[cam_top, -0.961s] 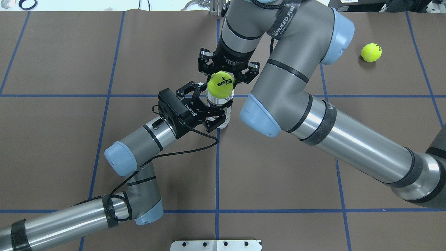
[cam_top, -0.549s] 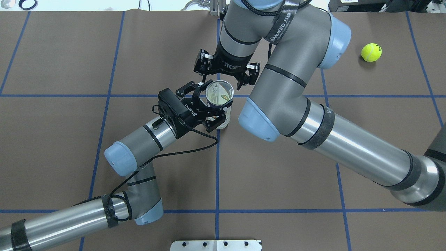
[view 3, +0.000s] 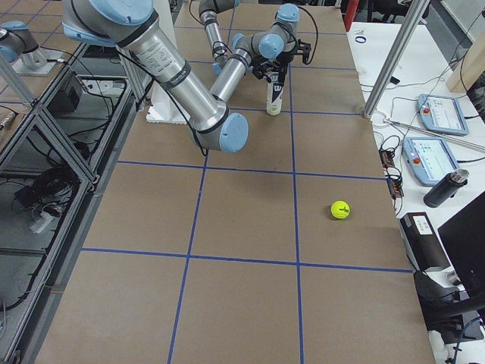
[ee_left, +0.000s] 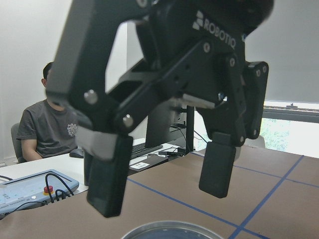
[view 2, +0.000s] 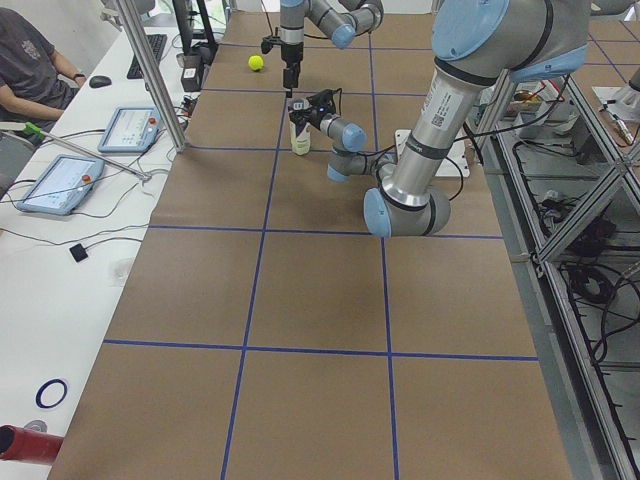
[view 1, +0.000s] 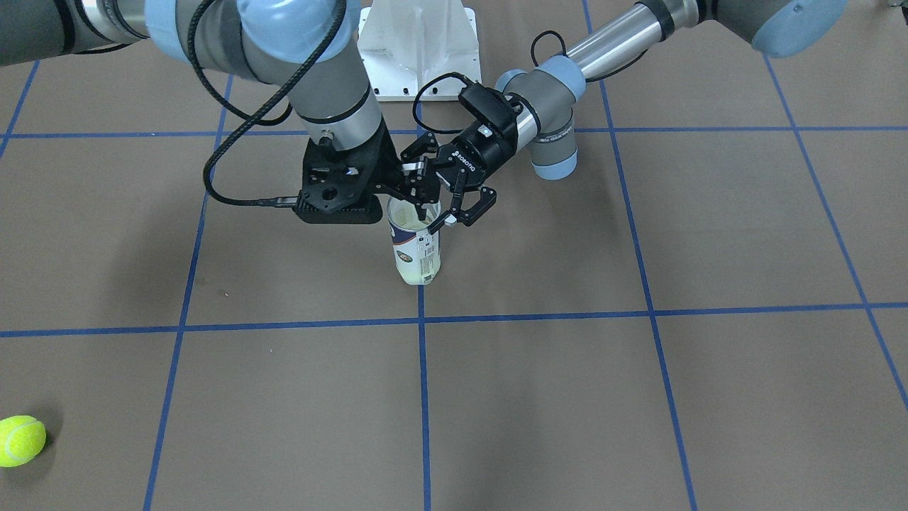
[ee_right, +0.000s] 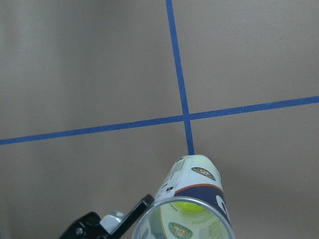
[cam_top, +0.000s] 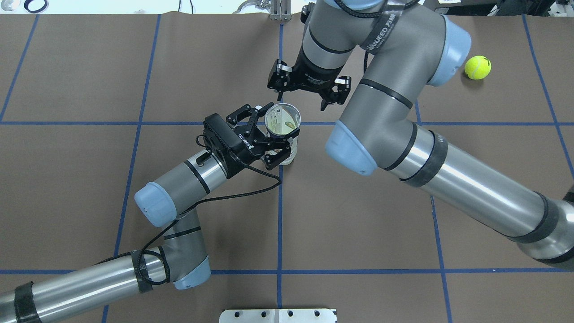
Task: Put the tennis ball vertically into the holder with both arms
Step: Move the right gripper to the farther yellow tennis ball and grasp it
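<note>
The holder (cam_top: 282, 117), a clear can with a white and navy label, stands upright on the brown table; it also shows in the front view (view 1: 416, 245). A yellow-green tennis ball (ee_right: 187, 205) lies inside it, seen through the open top. My left gripper (cam_top: 274, 136) reaches in level and is shut on the holder's upper part. My right gripper (cam_top: 301, 101) points down, open and empty, a little beyond and to the right of the holder's rim. The left wrist view shows the right gripper (ee_left: 162, 174) with its jaws apart above the rim (ee_left: 174, 230).
A second tennis ball (cam_top: 477, 67) lies on the table at the far right, also low on the left of the front view (view 1: 21, 440). The white metal base (cam_top: 278, 315) sits at the near edge. An operator (view 2: 30, 60) sits beyond the table's far side.
One second ago my right gripper held the ball over the holder's mouth. It let go, the ball dropped in, and the right gripper has moved back and to the right. The left arm has not moved.
</note>
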Tool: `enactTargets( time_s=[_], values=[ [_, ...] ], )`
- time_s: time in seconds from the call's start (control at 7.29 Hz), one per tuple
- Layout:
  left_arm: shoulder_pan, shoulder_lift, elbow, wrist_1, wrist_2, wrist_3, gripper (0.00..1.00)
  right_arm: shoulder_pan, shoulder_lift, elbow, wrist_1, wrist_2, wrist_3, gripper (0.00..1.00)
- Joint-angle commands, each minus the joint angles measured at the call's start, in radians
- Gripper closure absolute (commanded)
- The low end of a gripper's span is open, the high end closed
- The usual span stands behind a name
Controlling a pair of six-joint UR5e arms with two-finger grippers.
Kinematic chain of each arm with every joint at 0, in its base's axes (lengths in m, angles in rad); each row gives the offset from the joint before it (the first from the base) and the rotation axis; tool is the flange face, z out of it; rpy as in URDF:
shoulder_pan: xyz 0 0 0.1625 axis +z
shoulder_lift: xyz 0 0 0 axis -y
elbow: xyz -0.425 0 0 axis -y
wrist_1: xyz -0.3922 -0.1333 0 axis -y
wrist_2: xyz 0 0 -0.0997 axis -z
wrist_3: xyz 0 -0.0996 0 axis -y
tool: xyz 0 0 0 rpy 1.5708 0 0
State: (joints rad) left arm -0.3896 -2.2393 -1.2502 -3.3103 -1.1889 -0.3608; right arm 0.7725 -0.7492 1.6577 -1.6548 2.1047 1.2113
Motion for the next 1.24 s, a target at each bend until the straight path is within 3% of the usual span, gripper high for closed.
enactTargets(
  time_s=[0.0,0.14,0.41,0.55,0.69,0.82,1.1],
  values=[
    [0.000,0.001,0.000,0.000,0.000,-0.001,0.14,0.127,-0.187,0.019,0.108,0.026,-0.196,0.01],
    [0.000,0.001,0.000,0.000,0.000,-0.001,0.14,0.190,-0.209,-0.010,0.106,0.026,-0.295,0.01],
    [0.000,0.003,0.000,-0.002,0.009,-0.001,0.14,0.310,-0.208,-0.192,0.128,0.017,-0.502,0.01],
    [0.000,0.003,0.000,-0.002,0.009,-0.001,0.14,0.338,-0.202,-0.299,0.236,-0.012,-0.527,0.02],
    [0.000,0.003,0.000,-0.002,0.009,-0.001,0.14,0.347,-0.202,-0.403,0.366,-0.103,-0.526,0.02],
    [0.000,0.003,0.002,-0.002,0.012,-0.001,0.14,0.346,-0.199,-0.461,0.424,-0.189,-0.526,0.03],
    [0.000,0.001,0.000,0.000,0.012,-0.001,0.14,0.341,-0.197,-0.588,0.569,-0.285,-0.526,0.04]
  ],
)
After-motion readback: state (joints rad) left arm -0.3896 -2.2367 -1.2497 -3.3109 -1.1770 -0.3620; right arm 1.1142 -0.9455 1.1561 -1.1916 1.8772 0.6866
